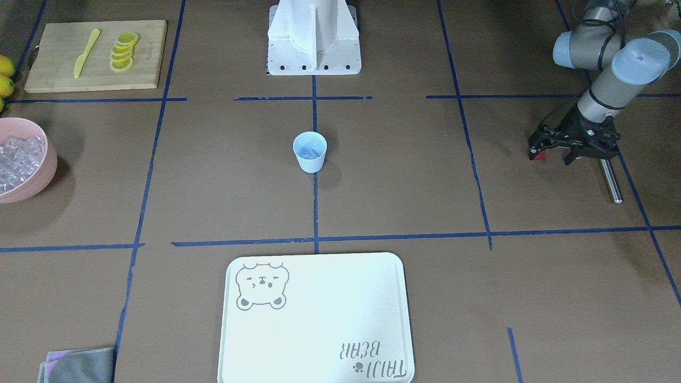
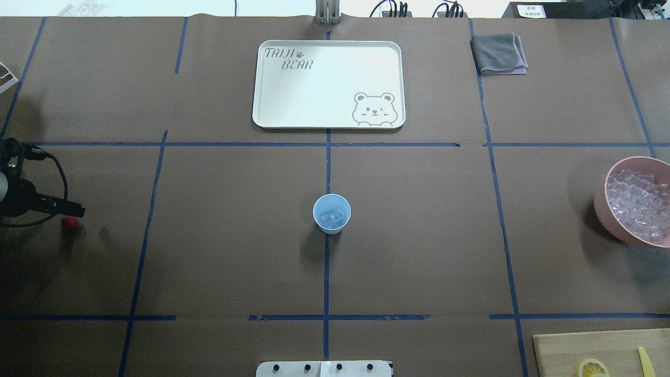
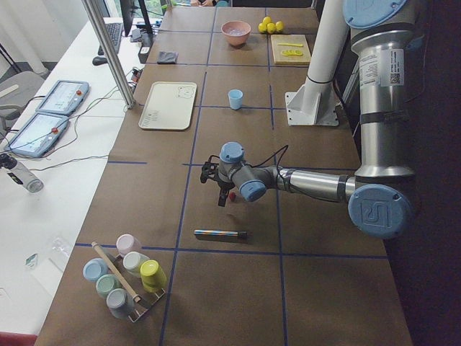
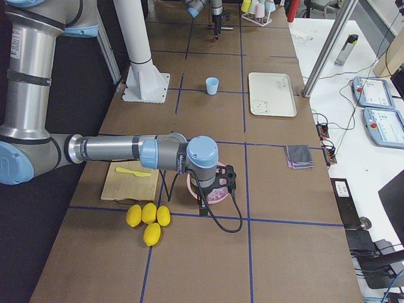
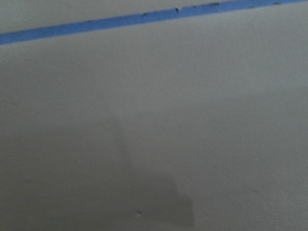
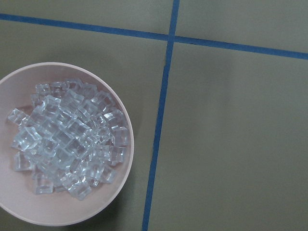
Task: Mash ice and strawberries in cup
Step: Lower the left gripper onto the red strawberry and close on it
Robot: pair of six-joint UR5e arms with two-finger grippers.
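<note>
Here I am over a long table [image 2: 419,235] wrapped in brown paper, blue tape lines [image 2: 327,272] cutting it into squares. Along the table's far side runs a white bench [image 3: 43,187] carrying two tablet-like pendants [image 3: 63,96] and loose cables. A slanted metal post [image 3: 108,50] rises where bench meets table, and on the table's near side the floor [image 3: 439,108] is dark.

This is a robotics lab. The surface [image 2: 235,235] is papered brown and gridded with blue tape [image 2: 326,272]; teach pendants [image 3: 63,96] and loose cables [image 3: 135,74] lie alongside.

The grey left arm sloped down to its black two-finger left gripper [image 1: 552,155], which hung low with jaws apart. Behind the black right gripper [image 4: 213,187], the right forearm lay level; that pincer's jaws were wide open.
</note>
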